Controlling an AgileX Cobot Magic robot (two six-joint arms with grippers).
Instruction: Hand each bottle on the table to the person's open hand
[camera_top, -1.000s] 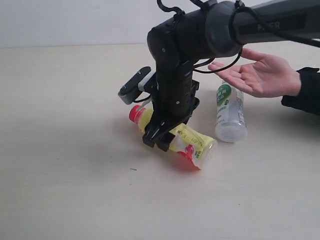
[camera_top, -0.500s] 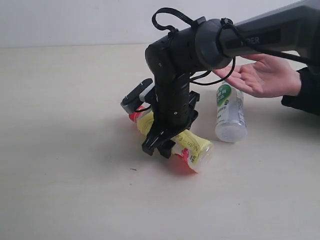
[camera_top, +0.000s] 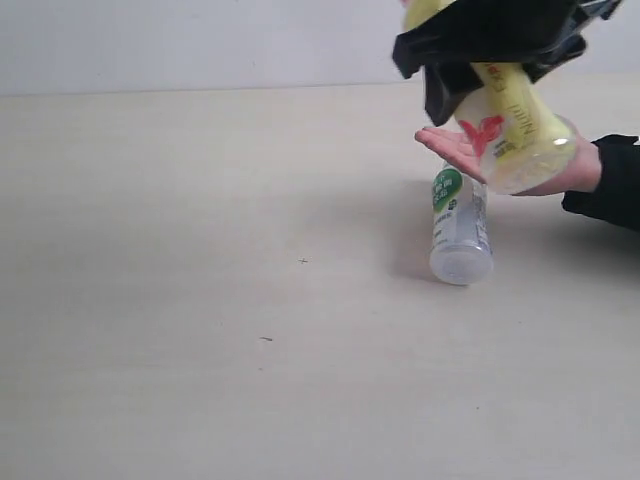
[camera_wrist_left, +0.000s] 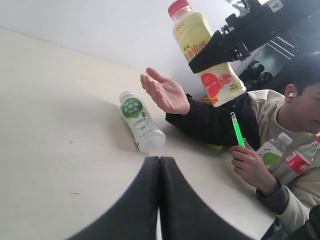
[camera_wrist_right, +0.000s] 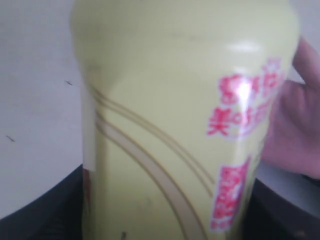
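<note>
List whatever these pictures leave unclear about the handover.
- Exterior view: the yellow bottle covers the palm of the open hand, so contact between them is hidden. The bottle's cap end is cut off by the top edge.
- Right wrist view: the blurred bottle fills the frame, hiding the jaws and most of the hand.
- White bottle: label print too small to read in any view.
- Red-labelled bottle: cut off by the frame edge in the left wrist view.

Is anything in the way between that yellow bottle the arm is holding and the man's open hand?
Nothing visible. The right gripper holds the yellow bottle in the air right by the open hand, whose palm is up and bare. The white bottle lies on the table beneath the hand, out of the path.
</note>
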